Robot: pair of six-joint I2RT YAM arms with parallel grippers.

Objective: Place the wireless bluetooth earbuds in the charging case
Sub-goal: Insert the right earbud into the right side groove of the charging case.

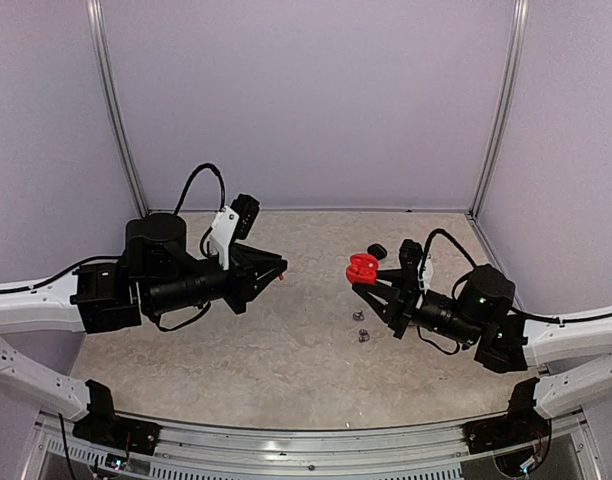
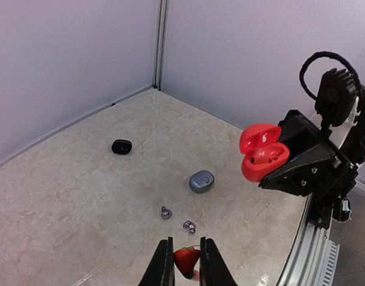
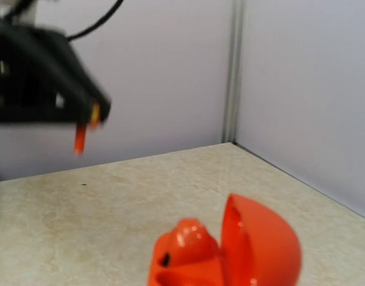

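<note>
The left tool (image 2: 186, 255) pinches a red earbud (image 2: 186, 262) between its nearly closed fingers, raised off the desk (image 2: 81, 196). Facing it, well apart, the right tool (image 1: 371, 277) is clamped on the red charging case (image 2: 263, 154), also lifted, its lid hinged open. Two silver-grey earbuds (image 2: 165, 212) lie near each other on the desk below. A closed grey case (image 2: 201, 181) rests just beyond them, and a closed black case (image 2: 121, 146) sits farther off.
</note>
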